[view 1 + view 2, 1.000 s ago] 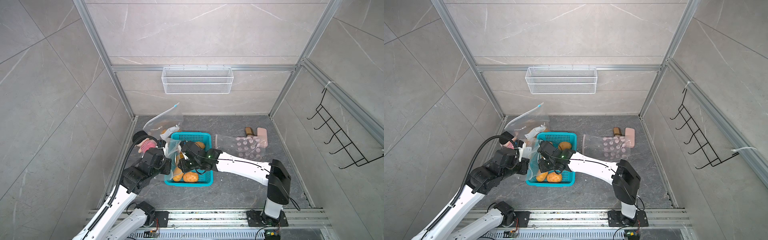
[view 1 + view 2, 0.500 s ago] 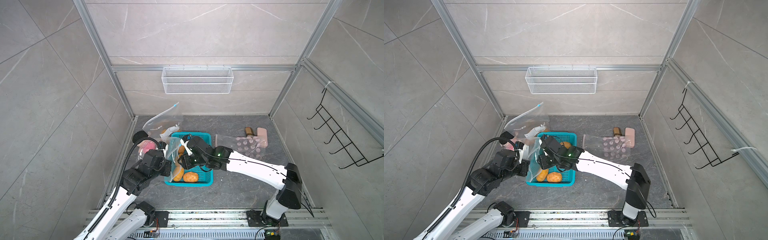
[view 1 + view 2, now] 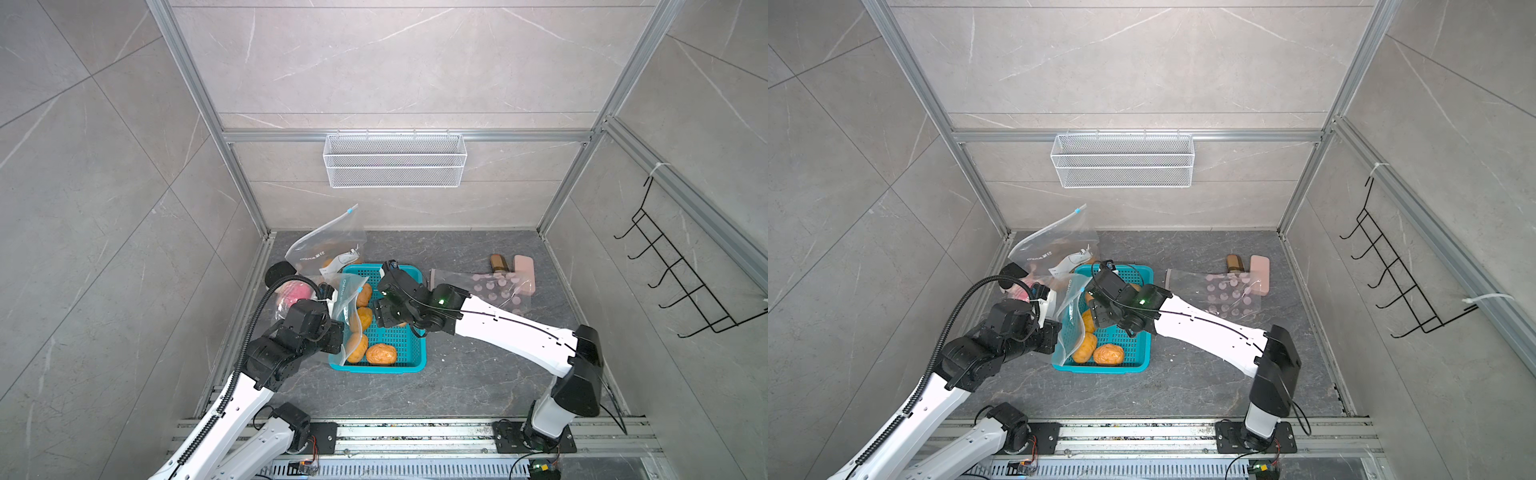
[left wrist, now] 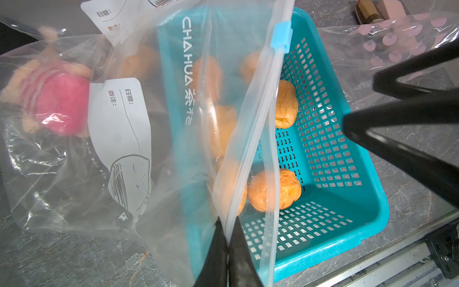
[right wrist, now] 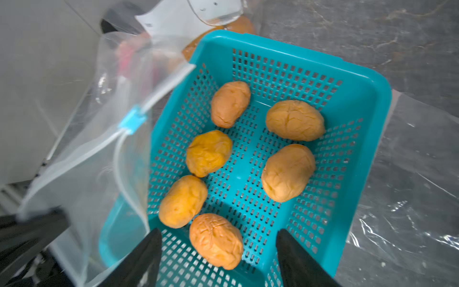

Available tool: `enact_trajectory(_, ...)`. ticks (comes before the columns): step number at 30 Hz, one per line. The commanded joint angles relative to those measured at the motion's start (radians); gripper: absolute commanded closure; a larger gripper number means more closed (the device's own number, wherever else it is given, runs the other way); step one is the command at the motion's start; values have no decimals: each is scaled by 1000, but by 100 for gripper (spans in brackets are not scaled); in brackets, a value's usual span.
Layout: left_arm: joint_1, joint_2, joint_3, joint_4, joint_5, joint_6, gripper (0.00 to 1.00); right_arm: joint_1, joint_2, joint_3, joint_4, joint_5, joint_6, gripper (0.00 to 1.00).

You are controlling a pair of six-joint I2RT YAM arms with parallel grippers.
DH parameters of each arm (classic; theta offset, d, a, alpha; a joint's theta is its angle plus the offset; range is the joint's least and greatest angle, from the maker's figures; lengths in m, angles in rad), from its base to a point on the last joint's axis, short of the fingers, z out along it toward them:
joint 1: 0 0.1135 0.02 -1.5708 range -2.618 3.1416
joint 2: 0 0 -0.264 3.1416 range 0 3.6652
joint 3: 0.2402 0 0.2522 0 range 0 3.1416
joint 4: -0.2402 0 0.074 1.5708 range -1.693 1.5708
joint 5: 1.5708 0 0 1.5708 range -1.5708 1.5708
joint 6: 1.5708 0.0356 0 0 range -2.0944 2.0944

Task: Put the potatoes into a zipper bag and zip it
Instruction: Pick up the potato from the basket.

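Note:
Several orange-tan potatoes (image 5: 288,172) lie loose in a teal perforated basket (image 5: 360,74); in both top views they show at the basket's near end (image 3: 380,354) (image 3: 1108,354). My left gripper (image 4: 227,223) is shut on the open rim of a clear zipper bag (image 4: 188,139), which hangs against the basket's left side (image 3: 347,299). The bag's blue slider (image 4: 280,37) sits near the far end of the zip. My right gripper (image 5: 218,231) is open above the basket, over the potatoes (image 5: 216,241) and not touching them.
A second clear bag (image 3: 328,245) stands at the back left with something orange inside. A pink plush (image 3: 293,291) lies behind the held bag. A pink-dotted bag (image 3: 494,289), a brown bottle (image 3: 498,262) and a pink block (image 3: 523,266) lie right of the basket.
My right gripper's jaws have spread wider over the basket, and that arm's elbow has swung out to the right. The left gripper and the bag have stayed put.

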Motion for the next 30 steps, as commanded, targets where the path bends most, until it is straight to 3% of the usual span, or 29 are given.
enact_trajectory(1,5,-2,-7,29,21,24,100,-17,70,33,-56,60,104,28)
enact_trajectory(8,7,1,-5,27,25,31,100,-17,270,219,-225,133,312,31)
enact_trajectory(15,7,-3,-6,29,32,37,100,-40,323,221,-253,253,373,28)
enact_trajectory(20,7,-9,-7,34,35,40,100,-71,364,221,-215,151,362,27)
enact_trajectory(30,7,-2,-9,35,41,42,100,-117,421,203,-175,115,421,25)
